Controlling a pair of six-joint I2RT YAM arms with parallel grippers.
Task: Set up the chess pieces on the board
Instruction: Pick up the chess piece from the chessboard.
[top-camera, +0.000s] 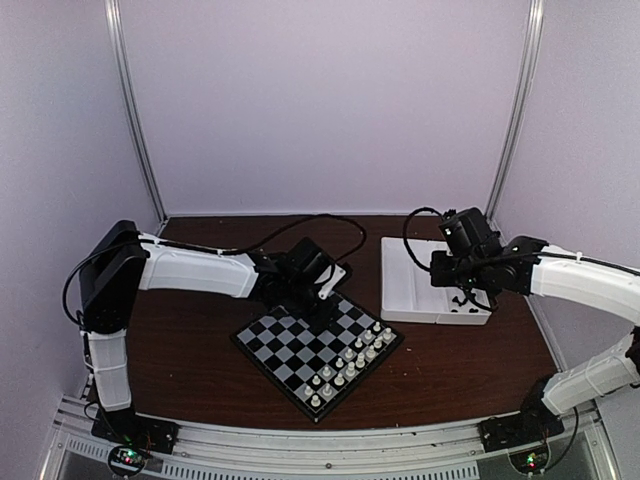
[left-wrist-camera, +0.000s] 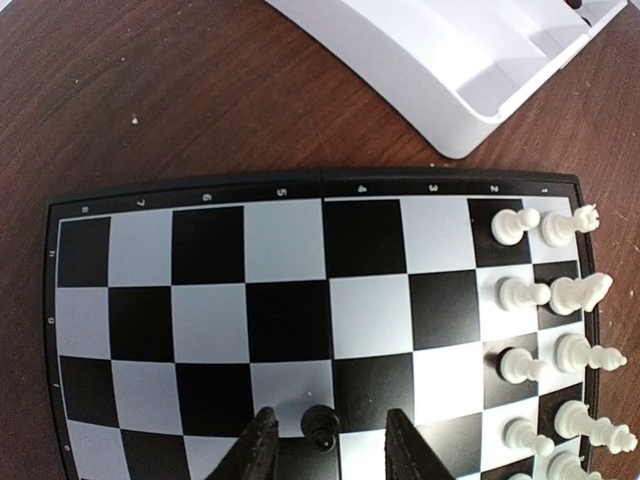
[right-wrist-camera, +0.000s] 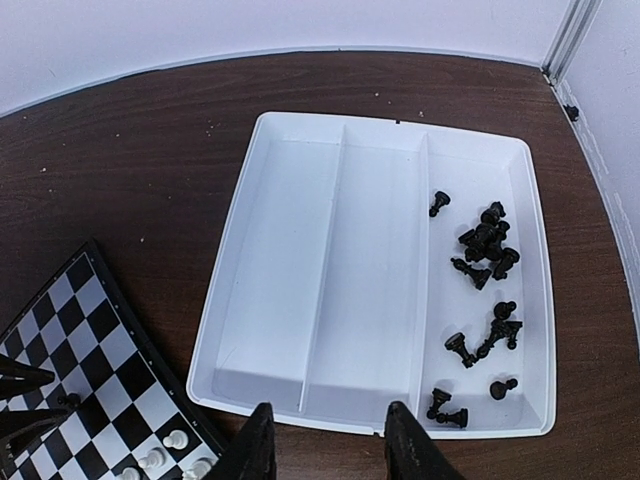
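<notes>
Soft even light, faint shadows, grainy overhead view, wrist views edge-bowed

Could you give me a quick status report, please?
Left gripper open, straddling one black pawn on the board. Right gripper open, empty, over tray. Other black pieces in tray. Nothing obstructing.

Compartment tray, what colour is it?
The tray is plain white, best seen in the right wrist view.

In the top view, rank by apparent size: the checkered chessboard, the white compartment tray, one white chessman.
1. black-and-grey checkered chessboard
2. white rectangular plastic tray, though it lies farther from the camera
3. tiny white plastic chessman
</notes>
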